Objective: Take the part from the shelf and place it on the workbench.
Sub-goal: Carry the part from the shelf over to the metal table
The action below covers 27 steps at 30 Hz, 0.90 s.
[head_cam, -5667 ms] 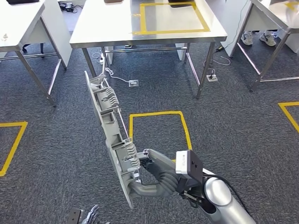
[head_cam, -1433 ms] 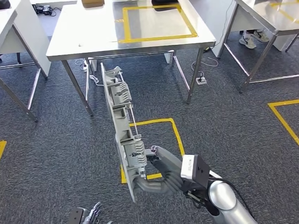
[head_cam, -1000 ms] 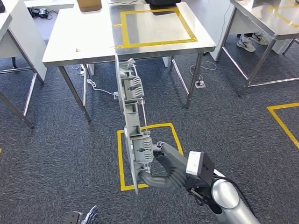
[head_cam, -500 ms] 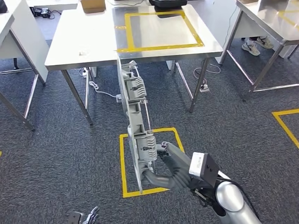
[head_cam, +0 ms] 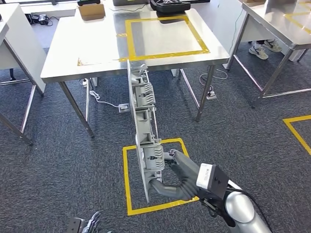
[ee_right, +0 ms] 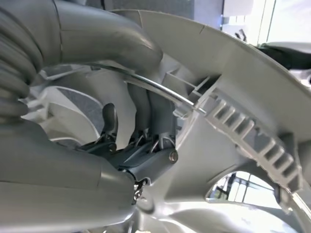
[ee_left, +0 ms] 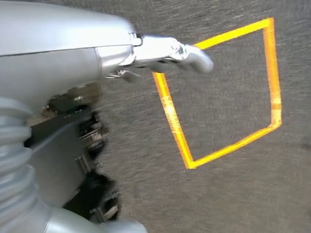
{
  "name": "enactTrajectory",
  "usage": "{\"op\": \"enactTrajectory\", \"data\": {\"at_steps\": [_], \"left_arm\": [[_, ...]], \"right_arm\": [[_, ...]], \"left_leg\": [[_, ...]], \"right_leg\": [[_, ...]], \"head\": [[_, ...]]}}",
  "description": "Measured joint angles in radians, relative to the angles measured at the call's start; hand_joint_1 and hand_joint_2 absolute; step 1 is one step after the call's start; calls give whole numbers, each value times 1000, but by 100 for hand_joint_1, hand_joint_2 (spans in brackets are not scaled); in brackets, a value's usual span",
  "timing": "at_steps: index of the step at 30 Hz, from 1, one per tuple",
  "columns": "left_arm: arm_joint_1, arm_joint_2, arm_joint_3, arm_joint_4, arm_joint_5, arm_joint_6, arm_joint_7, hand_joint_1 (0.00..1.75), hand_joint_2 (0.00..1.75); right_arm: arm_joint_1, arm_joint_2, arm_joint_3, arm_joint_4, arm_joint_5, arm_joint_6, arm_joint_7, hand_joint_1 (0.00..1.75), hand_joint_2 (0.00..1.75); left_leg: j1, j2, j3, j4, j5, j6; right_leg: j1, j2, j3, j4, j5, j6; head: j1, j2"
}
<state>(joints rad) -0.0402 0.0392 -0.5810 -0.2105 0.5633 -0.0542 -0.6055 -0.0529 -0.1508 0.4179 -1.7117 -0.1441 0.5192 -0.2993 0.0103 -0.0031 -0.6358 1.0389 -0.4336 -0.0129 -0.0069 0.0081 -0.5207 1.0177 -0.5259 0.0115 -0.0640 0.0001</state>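
The part (head_cam: 145, 127) is a long grey plastic moulding with ribbed clips and a thin metal rod. My right hand (head_cam: 180, 177) grips its lower end and holds it nearly upright over the carpet. Its upper end lines up with the front edge of the steel workbench (head_cam: 99, 43), which carries a yellow tape rectangle (head_cam: 165, 34). In the right wrist view the part (ee_right: 234, 97) lies close against the fingers (ee_right: 110, 121) wrapped round it. My left hand (head_cam: 88, 225) hangs low at my side, holding nothing, fingers loosely apart.
A cardboard box (head_cam: 91, 10) and a black case (head_cam: 169, 5) sit at the workbench's far side. Other tables stand left (head_cam: 14, 34) and right (head_cam: 278, 19), with a person's shoes (head_cam: 265, 47) beyond. A yellow floor square (head_cam: 126, 179) and cables (head_cam: 106, 103) lie below.
The camera has moved, and the workbench now sits larger and further left. The part has swung from leaning left to almost upright, still held by my right hand.
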Motion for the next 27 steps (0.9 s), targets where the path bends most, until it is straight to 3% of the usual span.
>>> {"op": "enactTrajectory", "data": {"at_steps": [3,4,5,7,8,9,10,12,14,16,19,21,23,24,25,27], "left_arm": [[-4,3,5,-4,5,2,-4,0,175],[-6,3,9,-6,9,1,-8,0,175],[-9,3,14,-8,13,-1,-11,0,175],[-14,4,22,-12,16,-4,-18,0,175],[-15,4,25,-13,17,-4,-19,0,175],[-15,4,27,-14,17,-4,-20,0,175],[-15,5,29,-15,17,-4,-20,0,175],[-14,4,32,-17,17,-4,-20,0,175],[-16,4,36,-19,17,-5,-20,0,175],[-16,4,40,-20,17,-6,-20,0,175],[-16,3,44,-22,11,-13,-19,0,175],[-15,1,45,-22,-3,-21,-14,0,175],[-13,-2,45,-22,-19,-25,-4,0,175],[-13,-2,45,-22,-25,-25,4,0,175],[-12,-3,45,-22,-30,-26,11,0,175],[-14,-3,44,-22,-37,-27,27,0,175]], "right_arm": [[-1,-1,-4,-6,2,0,1,175,175],[-1,-1,-7,-8,1,0,3,175,175],[0,-1,-10,-11,-1,0,5,175,175],[3,-1,-13,-14,-4,1,8,175,175],[6,-2,-14,-14,-5,2,9,175,175],[10,-3,-15,-14,-5,2,10,175,175],[13,-4,-16,-14,-6,2,11,175,175],[16,-8,-17,-14,-6,2,11,175,175],[16,-10,-17,-14,-6,2,10,175,175],[17,-11,-17,-16,-8,2,9,175,175],[20,-13,-17,-21,-10,-6,9,175,175],[26,-14,-18,-28,-10,-21,10,175,175],[39,-15,-22,-38,-11,-35,12,175,175],[47,-15,-25,-41,-11,-40,13,175,175],[54,-15,-28,-43,-11,-43,13,175,175],[64,-15,-34,-45,-11,-46,11,175,175]], "left_leg": [[-1,-2,6,-1,-5,24],[0,-3,9,-3,-7,31],[1,-2,13,-5,-9,36],[0,-2,19,-5,-17,43],[-1,-2,23,-5,-22,45],[-2,-3,28,-5,-26,45],[-2,-4,35,-5,-32,45],[-3,-6,52,-5,-43,42],[-7,-7,62,-4,-54,32],[-9,-6,65,-6,-61,21],[-8,-4,67,7,-76,3],[-5,-3,24,99,-121,-7],[-3,-2,-51,232,-168,-14],[-3,-2,-76,267,-168,-16],[-2,-2,-82,265,-149,-17],[-1,-1,-41,154,-67,-15]], "right_leg": [[-1,-1,1,7,-16,19],[-2,-2,-9,31,-30,24],[-3,-2,-32,78,-52,28],[-3,-3,-113,216,-105,33],[-3,-3,-152,272,-116,33],[-3,-3,-176,298,-109,33],[-3,-3,-181,282,-79,31],[-1,-4,-140,155,14,21],[5,-5,-96,39,66,11],[9,-4,-87,11,64,5],[3,-3,-75,0,63,-9],[-1,-5,-61,-5,59,-18],[-2,-6,-51,-5,49,-22],[-1,-6,-46,-5,44,-22],[-2,-5,-39,-5,39,-21],[-2,-3,-23,-4,27,-16]], "head": [[1,0],[1,0],[2,0],[2,0],[2,0],[2,0],[2,0],[2,0],[2,0],[2,0],[1,0],[-1,0],[-3,0],[-2,0],[-2,0],[-2,0]]}}
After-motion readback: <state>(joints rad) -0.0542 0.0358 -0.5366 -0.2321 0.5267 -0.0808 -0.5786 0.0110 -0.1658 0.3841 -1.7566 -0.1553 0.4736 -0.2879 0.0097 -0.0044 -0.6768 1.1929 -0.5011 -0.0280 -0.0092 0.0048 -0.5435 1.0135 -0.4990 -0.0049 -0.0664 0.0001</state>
